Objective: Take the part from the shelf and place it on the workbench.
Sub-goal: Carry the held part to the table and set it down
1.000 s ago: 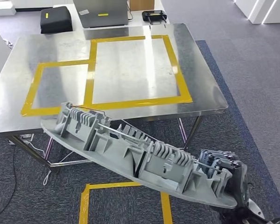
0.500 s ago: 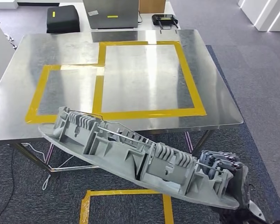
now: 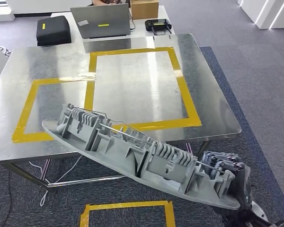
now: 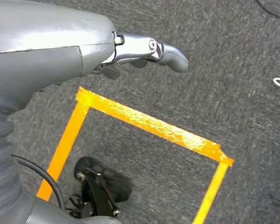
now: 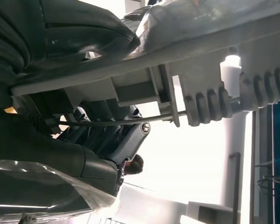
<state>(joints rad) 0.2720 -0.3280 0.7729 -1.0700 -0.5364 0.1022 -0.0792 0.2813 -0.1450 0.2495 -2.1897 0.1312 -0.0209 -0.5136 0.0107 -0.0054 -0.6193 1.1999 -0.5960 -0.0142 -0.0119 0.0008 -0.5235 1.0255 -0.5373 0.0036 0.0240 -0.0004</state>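
Observation:
A long grey ribbed plastic part slants across the lower half of the head view, its far tip over the near edge of the steel workbench. My right hand grips its near end at the lower right; the right wrist view shows the part close up, with my fingers clamped on its plastic end. In the left wrist view my left hand hangs over the carpet with its fingers stretched out and nothing in it.
Yellow tape marks two rectangles on the workbench top. A laptop, a black bag, a cardboard box and a black controller sit behind it. A yellow tape square lies on the carpet below me.
The camera has shifted, so the workbench sits lower and further left in the picture. The part stays in my right hand at the same slant.

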